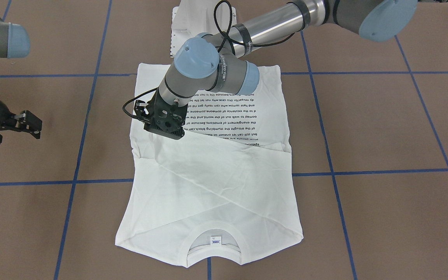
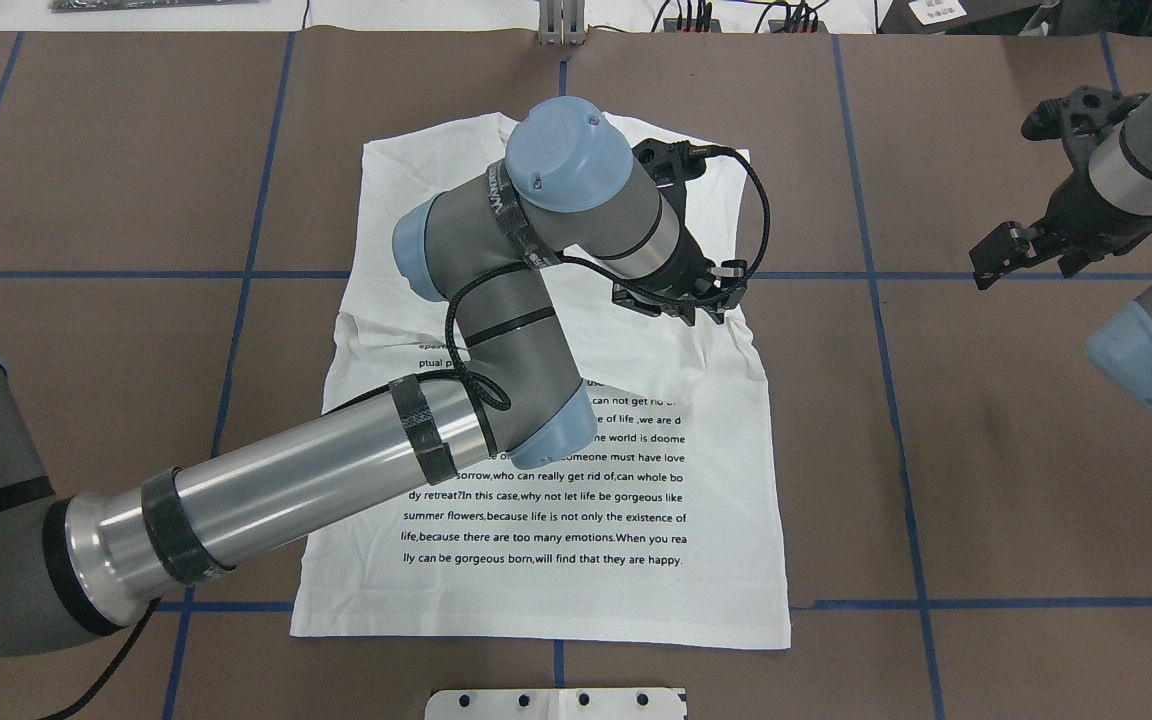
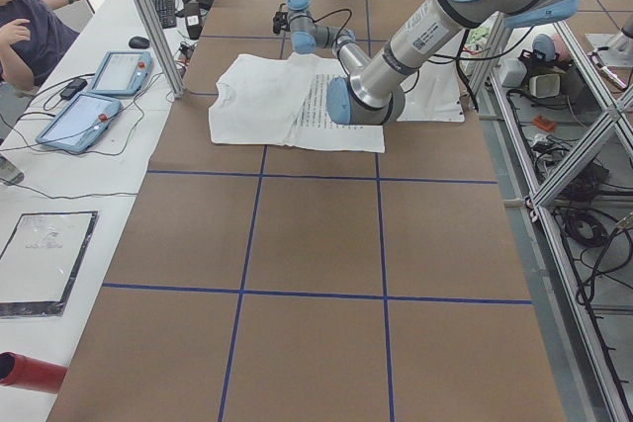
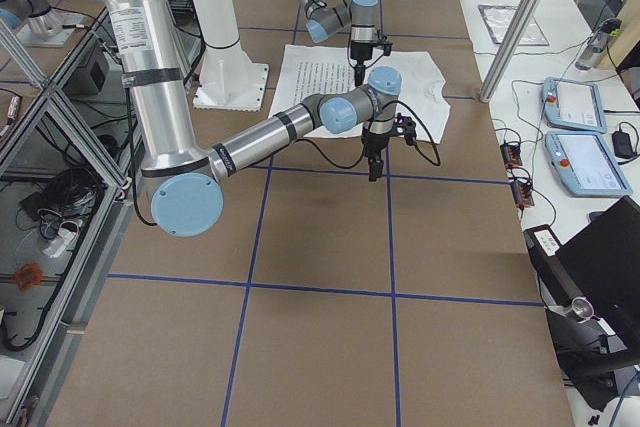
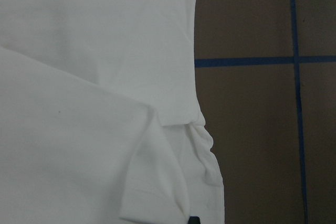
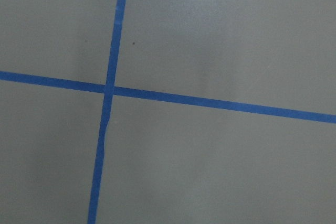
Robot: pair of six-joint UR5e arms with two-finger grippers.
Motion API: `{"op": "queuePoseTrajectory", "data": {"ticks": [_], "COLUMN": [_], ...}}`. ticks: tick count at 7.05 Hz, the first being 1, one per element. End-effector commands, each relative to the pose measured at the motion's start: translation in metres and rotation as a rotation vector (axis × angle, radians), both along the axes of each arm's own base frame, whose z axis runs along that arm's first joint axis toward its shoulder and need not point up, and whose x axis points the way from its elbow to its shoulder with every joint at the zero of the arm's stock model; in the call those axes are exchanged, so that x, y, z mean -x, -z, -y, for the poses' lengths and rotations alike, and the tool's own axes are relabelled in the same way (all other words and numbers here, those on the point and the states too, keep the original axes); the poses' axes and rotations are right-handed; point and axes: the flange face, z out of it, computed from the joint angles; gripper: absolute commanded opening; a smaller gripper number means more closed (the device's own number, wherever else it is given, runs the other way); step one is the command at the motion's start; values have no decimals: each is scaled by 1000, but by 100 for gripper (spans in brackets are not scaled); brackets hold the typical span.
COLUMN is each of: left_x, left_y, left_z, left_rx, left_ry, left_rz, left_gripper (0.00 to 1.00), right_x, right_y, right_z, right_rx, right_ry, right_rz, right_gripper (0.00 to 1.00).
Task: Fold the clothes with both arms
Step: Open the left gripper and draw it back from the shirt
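The white long-sleeved T-shirt (image 1: 216,186) (image 2: 586,560) lies flat on the brown table, collar (image 1: 214,241) away from the robot and black text block (image 2: 546,500) facing up. Both sleeves are folded across the chest. My left arm reaches over the shirt. Its gripper (image 1: 163,130) (image 2: 681,305) hangs nearly closed just above the shirt's edge on my right-hand side, holding nothing. The left wrist view shows the folded sleeve cuff (image 5: 152,182) lying loose beside bare table. My right gripper (image 1: 33,124) (image 2: 1001,262) hovers open over bare table, well off to the shirt's side.
The white metal pedestal base (image 1: 193,23) (image 2: 556,703) stands at the robot's edge of the table, just behind the shirt's hem. Blue tape lines (image 6: 110,90) grid the brown surface. A side bench carries two tablets (image 3: 79,121), with a person (image 3: 20,17) seated there.
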Motion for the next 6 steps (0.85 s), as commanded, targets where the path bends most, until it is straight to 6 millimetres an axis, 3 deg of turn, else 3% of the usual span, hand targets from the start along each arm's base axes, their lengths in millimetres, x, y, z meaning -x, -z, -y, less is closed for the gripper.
{"op": "queuePoseTrajectory", "data": {"ticks": [1, 3, 4, 5, 6], "left_x": [3, 4, 8, 20, 51], "left_y": [4, -12, -32, -51, -78], "left_z": [-1, 1, 6, 8, 0], "left_rx": [-16, -6, 9, 23, 23], "left_ry": [9, 15, 28, 72, 86], "left_rz": [-30, -7, 21, 70, 73], "left_gripper": [100, 100, 100, 100, 100], "right_x": [2, 3, 9, 20, 38], "right_y": [4, 9, 22, 34, 47], "right_z": [0, -1, -5, -12, -27], "right_rx": [0, -10, 5, 16, 54], "right_ry": [7, -17, -55, -94, -139], "right_rz": [18, 63, 80, 121, 153], "right_gripper": [100, 100, 100, 100, 100]}}
